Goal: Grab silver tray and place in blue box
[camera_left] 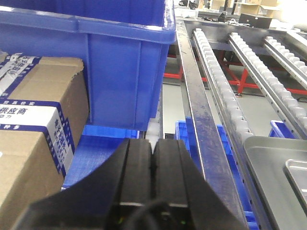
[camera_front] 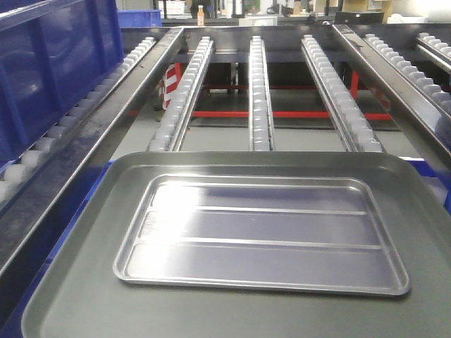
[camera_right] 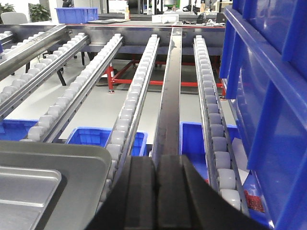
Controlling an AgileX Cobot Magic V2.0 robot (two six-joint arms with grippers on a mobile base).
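The silver tray (camera_front: 261,236), shiny with two long ridges, lies flat inside a larger dull grey tray (camera_front: 70,282) in the front view. The blue box (camera_front: 49,70) stands on the roller lane at the far left, and its ribbed wall and thick rim fill the upper left wrist view as the blue box (camera_left: 129,67). My left gripper (camera_left: 153,148) is shut with nothing in it, left of the trays. My right gripper (camera_right: 156,165) is also shut and empty, right of the grey tray (camera_right: 72,163). A corner of the silver tray (camera_right: 24,187) shows there. Neither gripper appears in the front view.
Roller rails (camera_front: 259,91) run away beyond the trays. A taped cardboard carton (camera_left: 33,120) sits left of the left gripper. Another tall blue crate (camera_right: 268,96) rises close on the right arm's right side. Small blue bins (camera_right: 103,136) lie under the rails.
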